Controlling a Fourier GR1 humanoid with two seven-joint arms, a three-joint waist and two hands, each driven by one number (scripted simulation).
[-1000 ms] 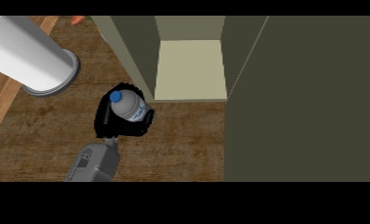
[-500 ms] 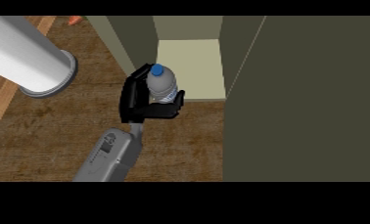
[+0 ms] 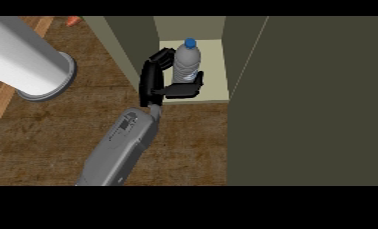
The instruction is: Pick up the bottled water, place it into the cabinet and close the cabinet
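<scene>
The bottled water (image 3: 186, 64), clear with a blue cap, stands roughly upright just inside the open cabinet, over its pale beige floor (image 3: 212, 55). My left hand (image 3: 153, 80) is shut on the bottle: the palm and fingers run along its left side and the thumb wraps its base from the front. Whether the bottle rests on the cabinet floor I cannot tell. The grey forearm (image 3: 122, 145) comes in from the lower left. My right hand does not show.
The cabinet door (image 3: 310, 103) stands open as a large dark panel filling the right side. A wide white cylinder (image 3: 33, 60) stands on the wooden counter (image 3: 66, 133) at left. A small orange thing (image 3: 72, 21) lies at the top left.
My left hand has carried the bottle up and to the right, from the counter in front of the cabinet into its opening. The bottle has come from tilted to nearly upright.
</scene>
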